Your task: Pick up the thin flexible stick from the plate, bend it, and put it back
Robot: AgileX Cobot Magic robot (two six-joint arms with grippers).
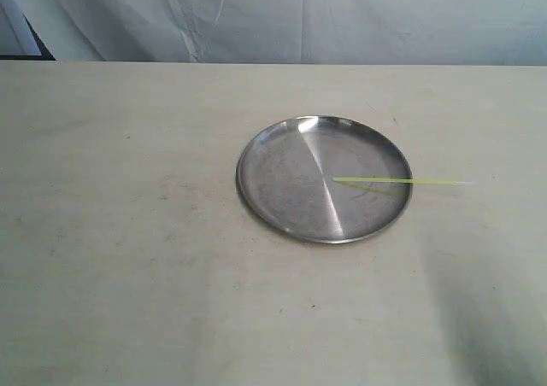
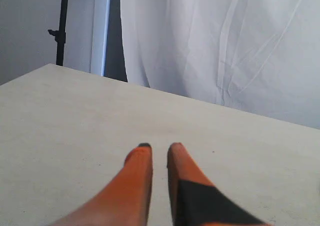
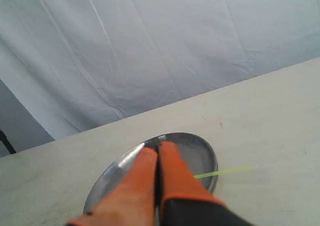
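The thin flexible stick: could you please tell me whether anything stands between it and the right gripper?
Nothing visible does. The stick lies uncovered across the rim of the plate, and only air shows between it and the shut right gripper.

The plate (image 1: 282,177) — round, shallow, brushed metal — sits right of the tabletop's middle, nearer the far edge. The stick (image 1: 402,181), thin, yellow-green and straight, runs from its centre over the rim, pale tip pointing toward the right edge.

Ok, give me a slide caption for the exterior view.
Thin flexible stick resting from the middle of the plate out past its right rim, on a pale table.
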